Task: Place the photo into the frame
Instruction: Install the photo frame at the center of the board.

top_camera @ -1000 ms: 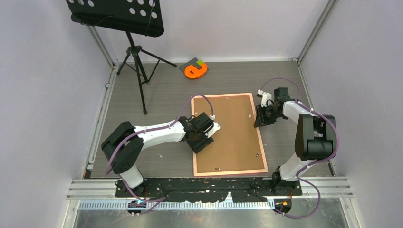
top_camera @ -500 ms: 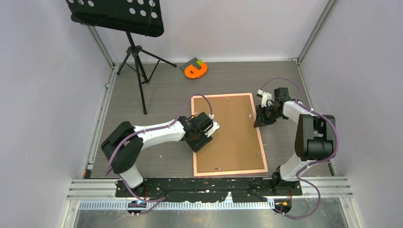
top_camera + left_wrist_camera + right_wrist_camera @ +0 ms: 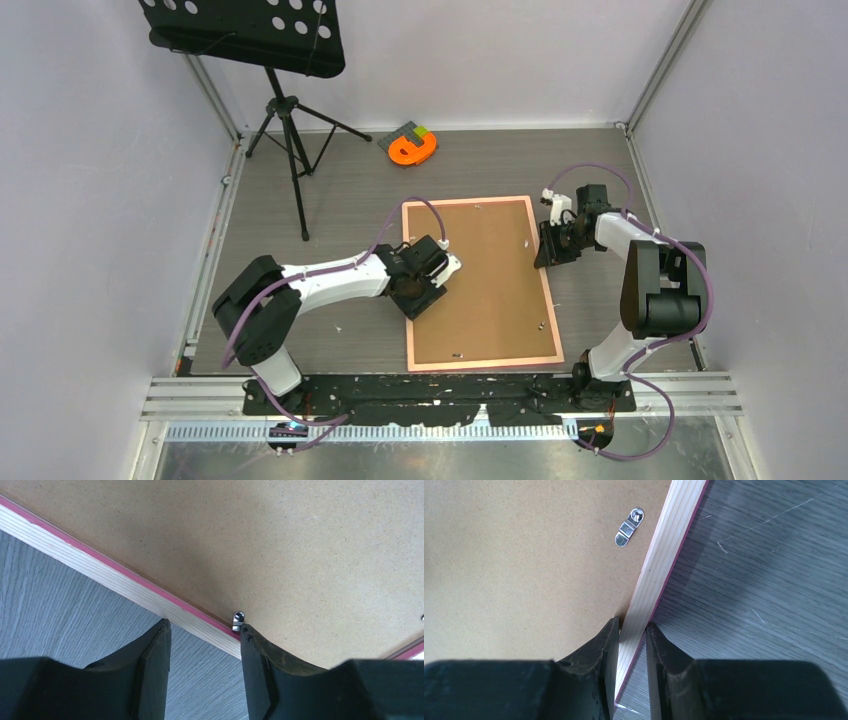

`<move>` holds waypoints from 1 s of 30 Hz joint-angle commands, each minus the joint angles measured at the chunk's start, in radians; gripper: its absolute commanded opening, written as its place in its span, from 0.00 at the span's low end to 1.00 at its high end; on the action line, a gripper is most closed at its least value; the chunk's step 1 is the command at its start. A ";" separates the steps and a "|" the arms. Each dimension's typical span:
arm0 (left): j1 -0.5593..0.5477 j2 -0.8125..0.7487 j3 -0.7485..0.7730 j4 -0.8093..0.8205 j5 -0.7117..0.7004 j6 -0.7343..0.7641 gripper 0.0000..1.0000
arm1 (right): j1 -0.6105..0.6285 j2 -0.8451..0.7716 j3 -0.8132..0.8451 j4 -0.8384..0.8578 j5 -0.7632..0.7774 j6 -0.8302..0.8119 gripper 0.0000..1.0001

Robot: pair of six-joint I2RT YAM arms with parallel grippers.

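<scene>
**Frame straddled on both sides**

I see the frame (image 3: 484, 362) lying back-up on the tabletop (image 3: 340, 190), with the brown backing board (image 3: 490, 280) seated in it. My right gripper (image 3: 631, 625) is clamped on its right rail. My left gripper (image 3: 202, 630) straddles the left rail, fingers apart, one touching a metal clip (image 3: 238, 620). I cannot see the photo.

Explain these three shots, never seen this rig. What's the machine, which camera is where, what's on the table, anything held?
Two robot arms are bolted at the near edge of the table. The wide shot looks down from above; the other two are wrist cameras, black fingers at the bottom. On the table lies the frame, face down, brown backing board up; farther back, a music stand and a small orange object. No photo visible. The right pincer pinches the frame's right rail. The left pincer straddles the left rail beside a metal clip, jaws apart, gripping nothing.
</scene>
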 commanded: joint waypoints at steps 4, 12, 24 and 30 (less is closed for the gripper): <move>0.005 -0.012 0.025 0.069 0.016 0.052 0.68 | -0.001 -0.020 0.003 0.020 -0.022 -0.024 0.06; 0.007 -0.018 0.029 0.055 0.025 0.052 0.76 | -0.002 -0.015 0.004 0.020 -0.024 -0.023 0.06; 0.058 -0.038 0.042 0.034 0.079 0.052 0.75 | -0.003 -0.016 0.004 0.021 -0.028 -0.025 0.06; 0.181 -0.110 0.084 -0.004 0.132 0.052 0.86 | -0.003 -0.015 0.004 0.017 -0.033 -0.020 0.06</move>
